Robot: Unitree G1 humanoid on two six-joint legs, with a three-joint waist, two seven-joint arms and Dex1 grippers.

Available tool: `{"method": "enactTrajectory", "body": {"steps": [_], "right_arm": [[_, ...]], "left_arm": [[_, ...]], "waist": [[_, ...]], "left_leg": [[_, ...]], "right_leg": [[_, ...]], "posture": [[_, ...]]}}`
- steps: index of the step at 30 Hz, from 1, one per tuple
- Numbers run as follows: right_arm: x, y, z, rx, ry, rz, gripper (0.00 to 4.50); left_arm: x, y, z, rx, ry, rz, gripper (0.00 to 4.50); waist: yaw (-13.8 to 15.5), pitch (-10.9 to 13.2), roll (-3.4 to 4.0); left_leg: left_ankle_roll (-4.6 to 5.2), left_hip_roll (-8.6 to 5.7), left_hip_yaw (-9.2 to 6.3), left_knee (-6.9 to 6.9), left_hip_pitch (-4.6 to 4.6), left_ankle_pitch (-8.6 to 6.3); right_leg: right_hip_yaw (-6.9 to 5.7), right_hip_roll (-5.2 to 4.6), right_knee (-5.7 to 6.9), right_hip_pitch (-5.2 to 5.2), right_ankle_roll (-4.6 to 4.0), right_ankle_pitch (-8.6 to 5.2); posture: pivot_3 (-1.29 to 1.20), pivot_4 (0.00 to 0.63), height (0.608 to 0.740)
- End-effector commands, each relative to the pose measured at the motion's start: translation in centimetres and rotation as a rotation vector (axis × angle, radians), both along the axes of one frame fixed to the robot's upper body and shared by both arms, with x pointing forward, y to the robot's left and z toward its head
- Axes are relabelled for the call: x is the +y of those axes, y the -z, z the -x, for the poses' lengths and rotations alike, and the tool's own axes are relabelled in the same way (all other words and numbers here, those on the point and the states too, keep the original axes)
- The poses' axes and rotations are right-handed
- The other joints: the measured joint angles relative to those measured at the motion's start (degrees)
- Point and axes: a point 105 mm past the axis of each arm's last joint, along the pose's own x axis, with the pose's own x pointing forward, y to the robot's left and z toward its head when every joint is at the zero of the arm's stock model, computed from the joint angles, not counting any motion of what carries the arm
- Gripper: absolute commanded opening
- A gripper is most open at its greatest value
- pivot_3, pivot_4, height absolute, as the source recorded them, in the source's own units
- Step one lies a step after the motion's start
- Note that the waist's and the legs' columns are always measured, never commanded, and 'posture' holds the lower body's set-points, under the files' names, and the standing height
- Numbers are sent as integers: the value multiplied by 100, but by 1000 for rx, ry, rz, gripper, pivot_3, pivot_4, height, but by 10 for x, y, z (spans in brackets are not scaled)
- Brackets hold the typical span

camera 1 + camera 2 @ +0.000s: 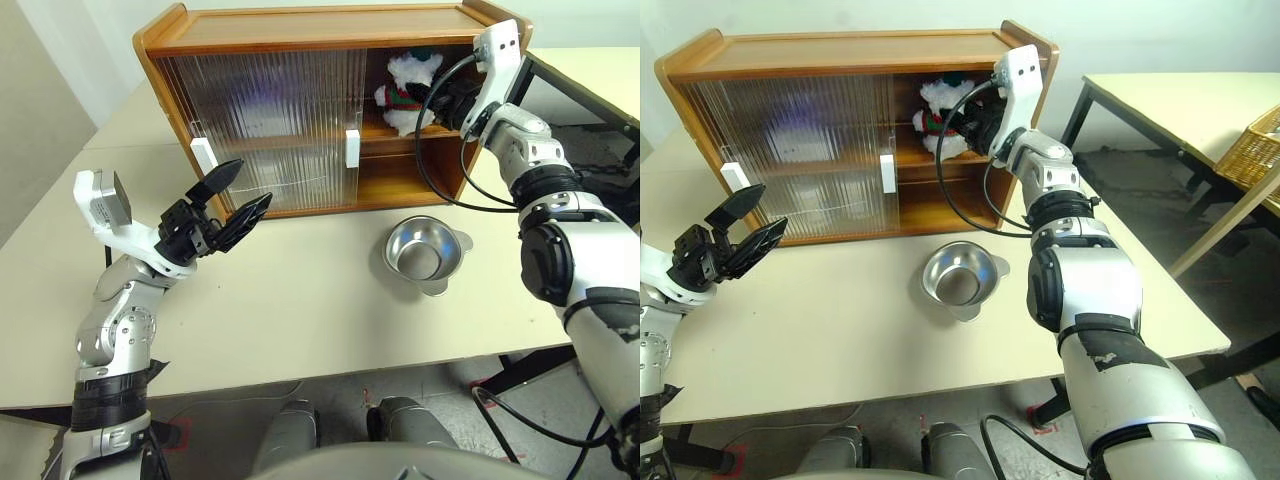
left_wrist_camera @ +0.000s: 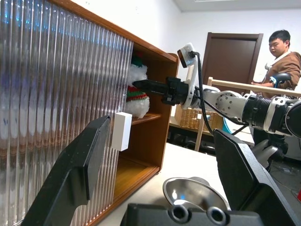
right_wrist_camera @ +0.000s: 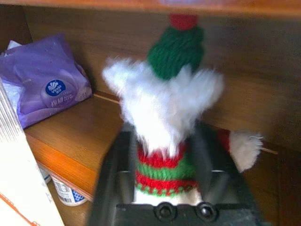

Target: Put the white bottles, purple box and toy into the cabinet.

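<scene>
My left gripper (image 1: 232, 203) hung over the near left part of the table (image 1: 300, 300), its two black fingers spread wide with nothing between them, pointing toward the cabinet (image 1: 300, 40). The cabinet stood at the back of the table, its ribbed sliding doors (image 1: 260, 130) covering the left and middle, the right end standing uncovered. Behind the ribbed panel on the upper shelf lay the purple box (image 3: 44, 84), a dim lilac blur through the door from the head views and plain from my right wrist. On the lower shelf, below it, I could see the edge of one of the white bottles (image 3: 66, 193); a second one I could not make out. The toy (image 1: 408, 90) stood upright on the upper shelf in the uncovered right end. My right gripper (image 2: 141, 85) reached into that opening, its fingers (image 3: 110, 174) on either side of the toy's knitted band; I could not tell whether they pressed on it. On the table in front of the cabinet's right end sat a silver bowl (image 1: 428, 250), well apart from both grippers.
</scene>
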Motion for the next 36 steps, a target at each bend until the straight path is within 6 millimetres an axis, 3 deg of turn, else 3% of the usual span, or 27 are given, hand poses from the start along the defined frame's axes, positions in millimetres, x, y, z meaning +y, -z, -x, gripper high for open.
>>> {"method": "enactTrajectory", "body": {"steps": [1, 3, 4, 14, 22, 29, 35, 36], "right_arm": [[1, 1, 0, 9, -11, -5, 3593], [0, 0, 1, 4, -14, -5, 4402], [0, -1, 1, 0, -15, -3, 4460], [-8, -16, 4, -60, -21, -9, 4460], [-25, -13, 14, -83, -54, 44, 4460], [-40, 9, 42, -6, -131, 9, 4460], [-46, 40, 81, 116, -165, -49, 4460], [-48, 48, 88, 142, -160, -47, 4460]], "left_arm": [[-2, -3, 3, -16, 7, -6, 4500], [-4, -2, 2, -16, 15, -3, 4500], [-4, -2, 2, -16, 18, -3, 4500], [-7, -2, 1, -14, 34, -3, 4500], [-8, -1, 0, -12, 43, 1, 4500], [-8, 0, -2, -9, 54, 0, 4500], [-7, 0, -2, -3, 61, -3, 4500], [-6, 0, -2, -1, 63, -3, 4500]], "waist": [[0, 0, 0], [0, 0, 0], [0, 0, 0], [-16, 0, 0], [-34, 0, -1], [-40, -1, -1], [-75, 1, -3], [-78, 1, -4]], "left_leg": [[0, 1, 0, 0, -2, 0], [-1, 3, 1, -2, -3, -2], [-2, 5, 2, -2, -3, -3], [-2, 20, 3, -2, -2, -5], [-1, 20, 4, 3, -2, -5], [1, 21, 11, 13, 4, -3], [2, 20, 20, 14, 43, -2], [2, 20, 20, 14, 54, -2]], "right_leg": [[-1, 0, 0, -2, 0, 0], [-2, 0, 0, -4, 1, 0], [-2, 1, 0, -4, 2, 0], [-3, 3, 1, -4, 8, 5], [-5, 3, 1, 0, 12, 7], [-5, 6, 2, 9, 25, 16], [0, 13, 3, 42, 31, 2], [0, 16, 3, 53, 65, -35]], "posture": [[30, 4, 740], [30, 4, 740], [30, 4, 740], [-1, 0, 740], [-13, 0, 740], [-35, 4, 740], [-49, 10, 740], [-53, 13, 740]]}}
